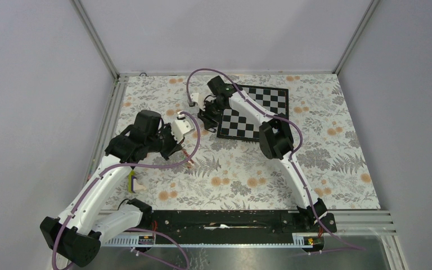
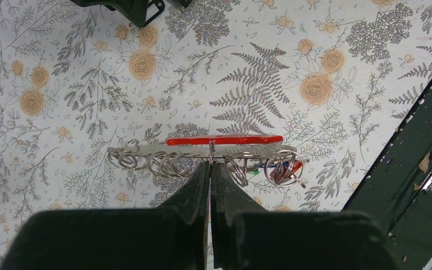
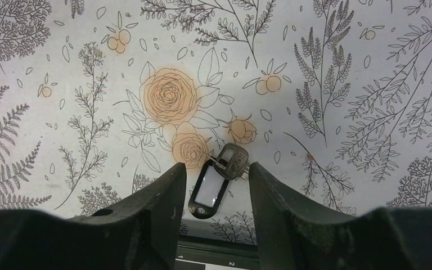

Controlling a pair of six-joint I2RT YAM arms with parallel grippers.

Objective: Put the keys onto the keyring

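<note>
Left gripper jaws pinched on keyring, holding it up off table. Right gripper jaws spread astride tagged key, prob. for pickup.

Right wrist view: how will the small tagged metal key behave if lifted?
The small metal key with a dark-framed tag lies flat and looks light, so it may slide. The tag seems loosely linked and would probably dangle.
</note>
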